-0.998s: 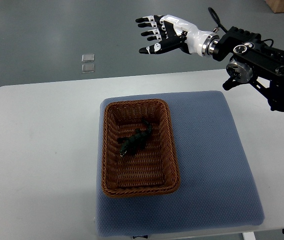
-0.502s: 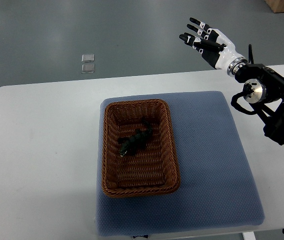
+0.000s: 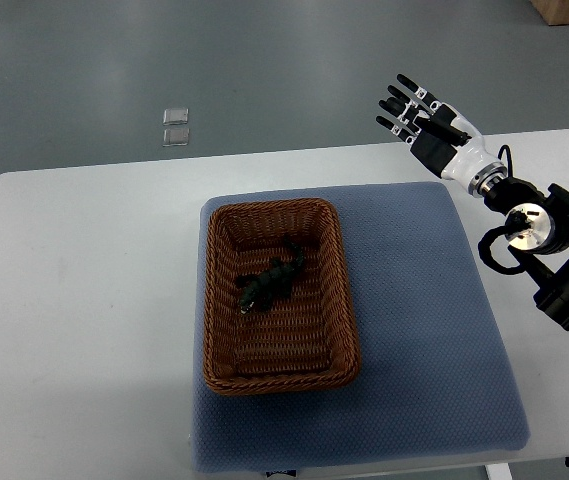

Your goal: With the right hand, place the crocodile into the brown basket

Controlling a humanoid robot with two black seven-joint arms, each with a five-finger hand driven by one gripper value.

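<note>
Job looks done: toy crocodile (image 3: 269,283) lies in the brown basket (image 3: 270,206), & right hand (image 3: 429,130) is well apart, fingers spread, holding nothing.

crocodile (image 3: 269,281) in brown basket (image 3: 219,300); right hand (image 3: 434,130) empty

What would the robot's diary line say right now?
crocodile: lying in basket | right hand: open, empty, apart from basket | left hand: not in view | task: looks done
</note>
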